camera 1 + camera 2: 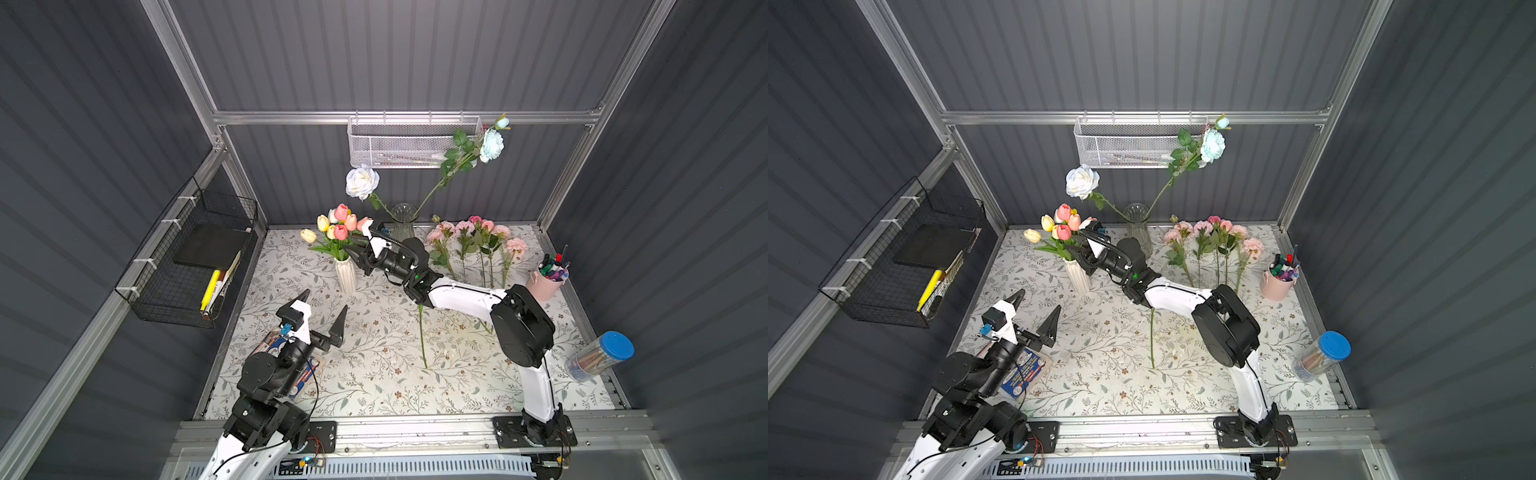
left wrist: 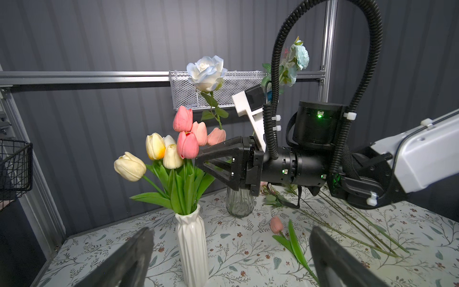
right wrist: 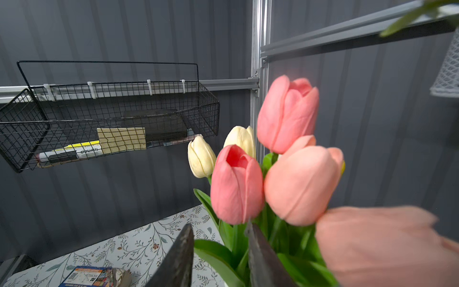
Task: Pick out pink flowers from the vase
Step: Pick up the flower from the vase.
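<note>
Right fingers [image 2: 221,152] are part-way apart, tips just under the heads of the pink tulips [image 2: 187,145] in the white vase [image 2: 192,238]. In the right wrist view, green stalks and leaves fill the gap between the fingers [image 3: 260,256], which are not closed on any stalk as far as shows. Four pink heads are in that vase, with yellow and cream tulips [image 2: 155,146] beyond the fingertips. The pink head nearest the right wrist camera is a blur, cropped by the frame. The vase foot is cut off in the left wrist view.

Left fingers [image 1: 340,326] are spread wide above the worktop [image 1: 374,386]. In their own wrist view they are blurred and cropped.

A lone pink tulip [image 2: 276,223] lies flat on the worktop, beyond the left fingers. In both top views only its stem [image 1: 422,340] shows, the head hidden under the right arm. Pink flowers [image 1: 473,232] lie in a row to the right of the right fingers, their lower stems partly covered by the arm. The glass vase [image 1: 403,220] close behind the right fingers holds a white rose [image 1: 362,183] and a pale blue rose [image 1: 491,145].

The marker [image 3: 74,151] in the black wire basket [image 3: 208,109] has upside-down print, not readable. The blue packet [image 3: 87,275] has a square code, its text too small to read.
</note>
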